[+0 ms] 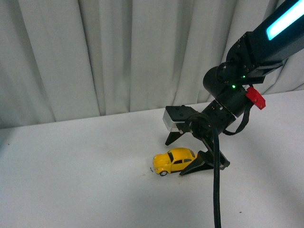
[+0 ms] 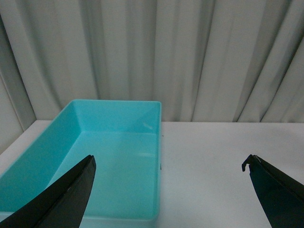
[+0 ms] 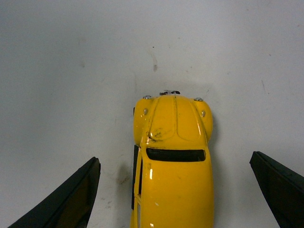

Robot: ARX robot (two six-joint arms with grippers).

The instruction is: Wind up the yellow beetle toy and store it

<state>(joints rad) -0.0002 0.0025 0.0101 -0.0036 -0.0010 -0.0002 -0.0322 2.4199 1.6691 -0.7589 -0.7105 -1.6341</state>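
No text, label, brand, number or sign can be read in any view. The one candidate is a dark mark on the bonnet of the yellow beetle toy (image 3: 173, 142), which sits between the spread fingers of the right claw (image 3: 175, 159). It looks like a scuff and is too blurred to read as lettering. The small plate at the toy's nose is too small to make out.

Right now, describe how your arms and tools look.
The right arm is black, with a glowing cyan strip, small green lights, a red tab, a pale grey block near the wrist and a black cable. The right tool and left tool have flat, black, pointed fingers.
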